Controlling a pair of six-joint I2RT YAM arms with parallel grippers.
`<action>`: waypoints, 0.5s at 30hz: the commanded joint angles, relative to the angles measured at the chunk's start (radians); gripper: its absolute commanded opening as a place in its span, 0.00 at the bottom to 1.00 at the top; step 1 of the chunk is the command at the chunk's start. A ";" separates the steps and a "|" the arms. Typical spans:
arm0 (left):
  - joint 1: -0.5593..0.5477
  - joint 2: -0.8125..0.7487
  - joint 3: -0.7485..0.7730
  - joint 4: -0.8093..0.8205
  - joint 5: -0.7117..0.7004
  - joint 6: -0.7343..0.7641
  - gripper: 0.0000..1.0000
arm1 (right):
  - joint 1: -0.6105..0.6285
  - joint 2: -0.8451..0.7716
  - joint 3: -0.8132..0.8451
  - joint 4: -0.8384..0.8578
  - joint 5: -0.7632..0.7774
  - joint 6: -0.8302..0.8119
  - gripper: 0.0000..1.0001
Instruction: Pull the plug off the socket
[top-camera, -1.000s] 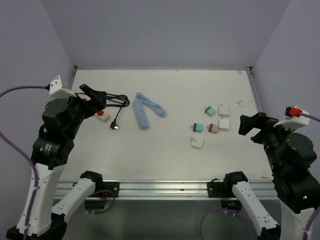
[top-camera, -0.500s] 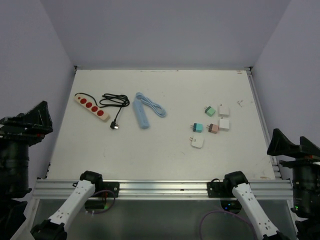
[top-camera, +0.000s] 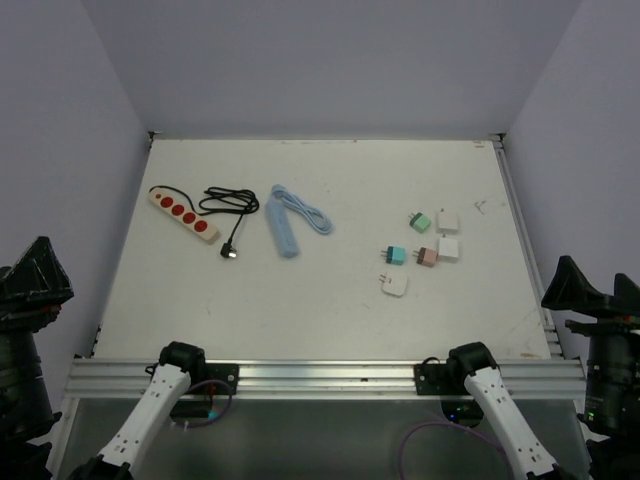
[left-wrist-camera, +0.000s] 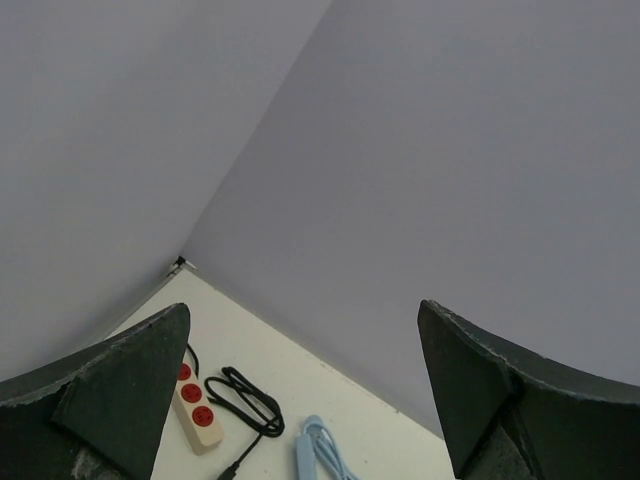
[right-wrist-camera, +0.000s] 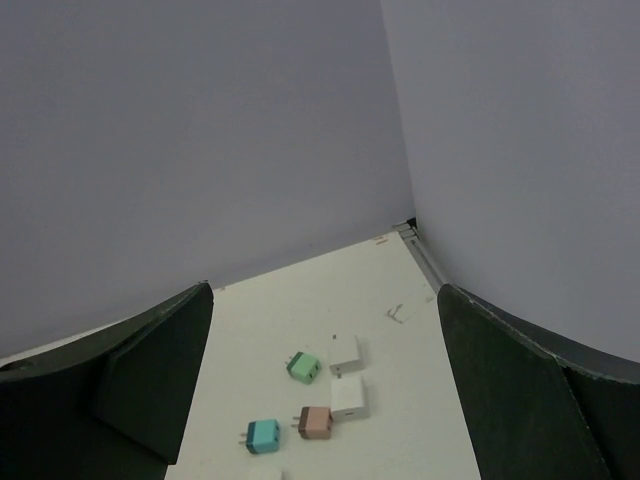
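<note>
Two hands hang at the lower corners of the top view: left hand (left-wrist-camera: 303, 304) and right hand (right-wrist-camera: 325, 288) each have fingers wide apart, gripping nothing. Farther in, right of centre, loose adapters (top-camera: 427, 257) dot the worktop (top-camera: 330, 320). At upper left lies the red strip (top-camera: 183, 213), long axis slanting upper left to lower right, sockets up and, I judge, all bare. The black plug (top-camera: 230, 252) rests just below its lower end, prongs too small to read. Any next move should pass high over the black cord (top-camera: 232, 203).

The left fingers (left-wrist-camera: 110, 390) hide one end of the socket strip (left-wrist-camera: 200, 420); the frame edge crops the blue strip (left-wrist-camera: 312, 455).
</note>
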 joint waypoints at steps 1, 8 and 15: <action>-0.012 -0.025 -0.029 0.092 -0.072 0.031 1.00 | 0.009 -0.022 -0.022 0.073 0.045 -0.042 0.99; -0.030 -0.076 -0.093 0.160 -0.121 0.057 1.00 | 0.018 -0.023 -0.056 0.113 0.034 -0.071 0.99; -0.049 -0.109 -0.136 0.209 -0.147 0.072 1.00 | 0.020 -0.017 -0.064 0.135 0.020 -0.080 0.99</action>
